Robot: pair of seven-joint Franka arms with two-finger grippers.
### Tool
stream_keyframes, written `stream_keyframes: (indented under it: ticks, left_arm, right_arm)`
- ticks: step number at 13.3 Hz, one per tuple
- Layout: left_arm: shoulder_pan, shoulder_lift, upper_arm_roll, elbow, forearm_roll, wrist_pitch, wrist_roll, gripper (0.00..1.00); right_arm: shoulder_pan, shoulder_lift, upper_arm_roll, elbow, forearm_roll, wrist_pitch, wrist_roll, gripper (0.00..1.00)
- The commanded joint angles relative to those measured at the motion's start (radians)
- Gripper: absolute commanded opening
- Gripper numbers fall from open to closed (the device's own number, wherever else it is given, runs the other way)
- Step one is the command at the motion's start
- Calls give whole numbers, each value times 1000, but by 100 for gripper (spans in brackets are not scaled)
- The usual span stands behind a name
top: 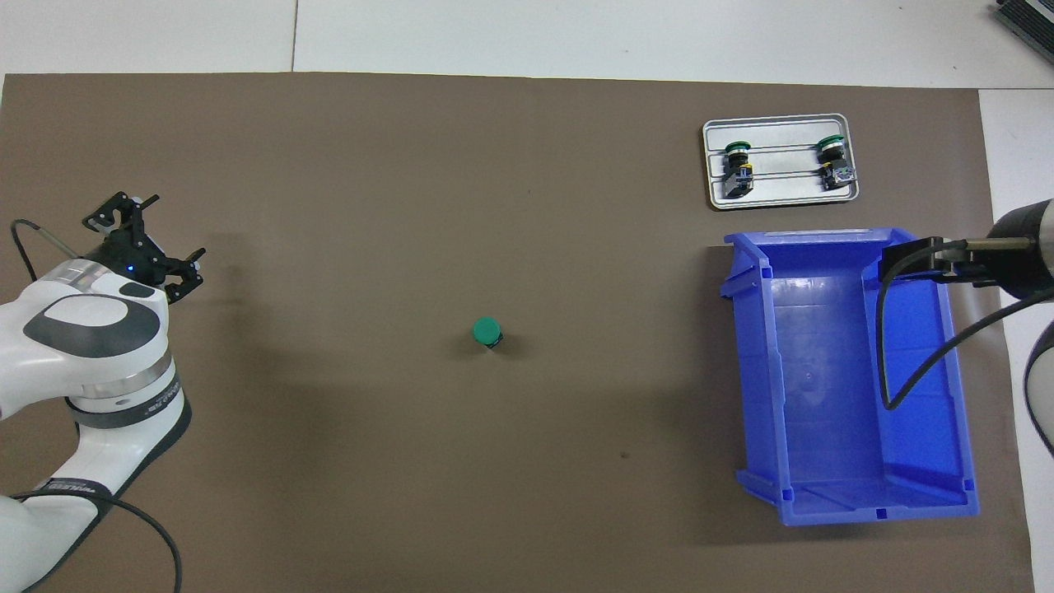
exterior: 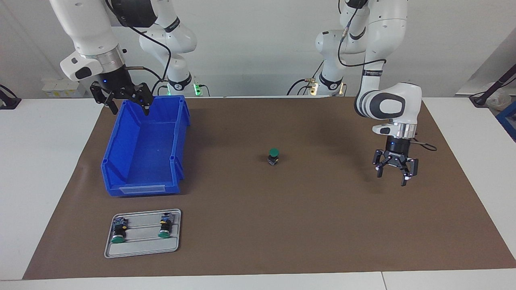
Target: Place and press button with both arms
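Left tool (exterior: 395, 169) open, empty, hovering over brown mat. Right tool (exterior: 123, 100) open, empty, above blue plastic bin (exterior: 145, 161). Green-capped black push-button (exterior: 273, 156) upright on mat between both tools, untouched.

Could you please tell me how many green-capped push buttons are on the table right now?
3. One button stands upright on the brown mat mid-table; two buttons lie in the grey tray, farther from the robots than the blue bin. None appears hidden.

Three buttons, one (exterior: 273, 156) standing alone and two (exterior: 118, 231) (exterior: 164, 225) on one tray (exterior: 141, 249), one bin (exterior: 145, 145), two arms.
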Motion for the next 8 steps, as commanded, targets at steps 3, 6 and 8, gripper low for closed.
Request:
stream_keyframes:
  ticks: [3, 6, 8]
  left_arm:
    - [131, 15, 50, 51, 459, -138, 6, 98]
    - [133, 38, 208, 229, 772, -379, 5, 98]
    - [133, 60, 260, 364, 959, -502, 3, 98]
  right_arm:
    - [-8, -22, 7, -28, -8, 21, 31, 100]
    - [-6, -22, 7, -28, -8, 20, 31, 100]
    - [-8, -22, 7, -28, -8, 20, 31, 100]
